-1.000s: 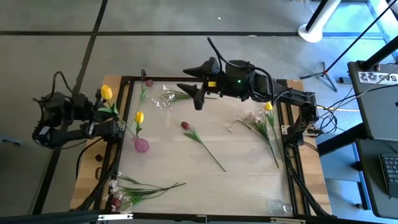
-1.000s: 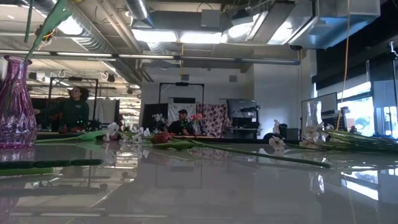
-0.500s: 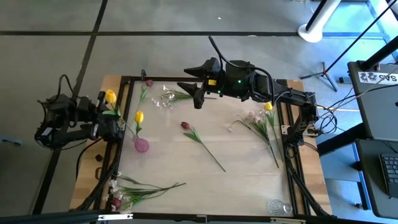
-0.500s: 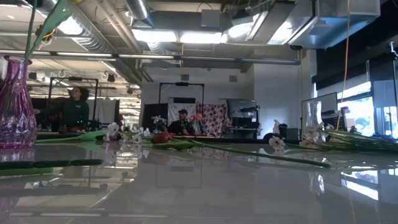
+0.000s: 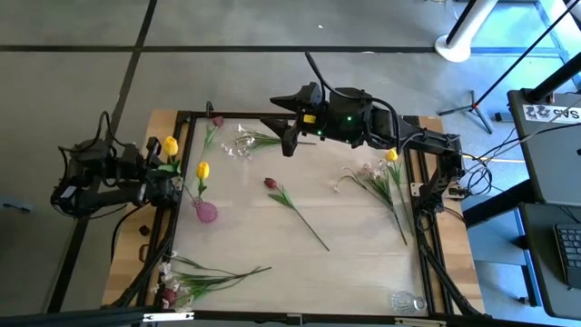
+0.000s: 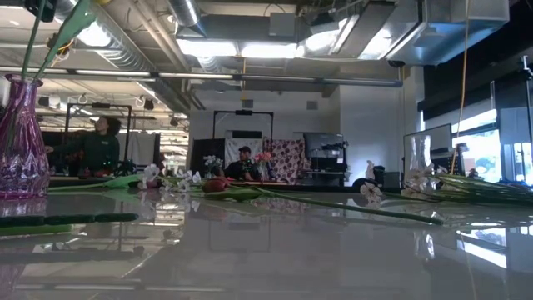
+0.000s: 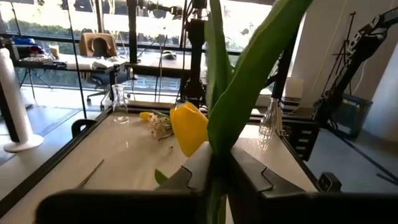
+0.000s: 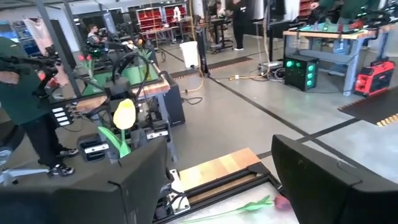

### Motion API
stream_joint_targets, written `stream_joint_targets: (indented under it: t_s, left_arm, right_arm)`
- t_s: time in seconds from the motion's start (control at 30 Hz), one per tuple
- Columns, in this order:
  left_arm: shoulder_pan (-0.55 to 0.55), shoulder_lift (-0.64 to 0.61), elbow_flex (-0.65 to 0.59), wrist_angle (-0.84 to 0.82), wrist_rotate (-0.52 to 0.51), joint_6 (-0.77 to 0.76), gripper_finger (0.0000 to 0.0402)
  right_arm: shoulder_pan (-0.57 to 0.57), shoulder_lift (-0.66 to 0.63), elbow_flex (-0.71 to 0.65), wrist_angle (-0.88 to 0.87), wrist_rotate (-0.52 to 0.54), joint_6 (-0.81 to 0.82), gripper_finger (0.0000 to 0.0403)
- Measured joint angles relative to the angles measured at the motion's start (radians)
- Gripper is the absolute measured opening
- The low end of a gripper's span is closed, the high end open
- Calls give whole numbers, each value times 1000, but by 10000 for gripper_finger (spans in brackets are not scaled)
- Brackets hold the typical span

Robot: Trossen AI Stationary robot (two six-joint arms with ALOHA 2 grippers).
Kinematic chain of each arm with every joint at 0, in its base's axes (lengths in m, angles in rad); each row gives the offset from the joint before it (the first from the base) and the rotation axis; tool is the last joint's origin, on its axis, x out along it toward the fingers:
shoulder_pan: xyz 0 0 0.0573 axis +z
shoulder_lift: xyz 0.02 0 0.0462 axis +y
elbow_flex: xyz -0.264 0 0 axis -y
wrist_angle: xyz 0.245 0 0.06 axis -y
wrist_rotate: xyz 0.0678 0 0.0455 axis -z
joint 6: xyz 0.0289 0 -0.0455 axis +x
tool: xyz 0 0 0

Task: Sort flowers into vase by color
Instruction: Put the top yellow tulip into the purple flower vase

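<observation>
My left gripper [image 5: 171,186] is at the table's left edge, shut on a yellow tulip [image 5: 171,145]. Close to its right stands a pink glass vase [image 5: 206,213] with one yellow tulip [image 5: 202,170] in it; the vase also shows in the low view [image 6: 17,142]. My right gripper [image 5: 289,129] hangs open and empty over the table's far side, above a spray of white-pink blossoms [image 5: 243,143]. A dark red tulip [image 5: 270,183] lies on the table's middle. My left gripper pinches the tulip's green stem [image 7: 217,180] between its two fingers, which come level from the table's left. The stem stands about upright, and its long leaves [image 7: 249,68] rise above the fingers. The stem's lower end is at the pink vase's mouth.
A second red tulip [image 5: 216,120] lies at the far left. A yellow tulip [image 5: 392,155] and white-pink sprays [image 5: 368,174] lie at the right. More flowers [image 5: 195,280] lie at the near left. A clear glass vase [image 5: 407,302] stands at the near right. A black frame [image 5: 419,227] rims the table.
My left gripper has moved down, carrying the yellow tulip along with it. The tulip's head has shifted right and toward the near edge. My right gripper has kept still.
</observation>
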Motion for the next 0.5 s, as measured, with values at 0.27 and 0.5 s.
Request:
stream_joint_targets:
  t_s: [0.27, 0.5]
  left_arm:
    - [0, 0, 0, -18, -16, -105, 89]
    - [0, 1, 2, -76, 53, -152, 123]
  right_arm:
    - [0, 0, 0, 21, 22, -54, 292]
    - [0, 0, 0, 22, 24, -56, 301]
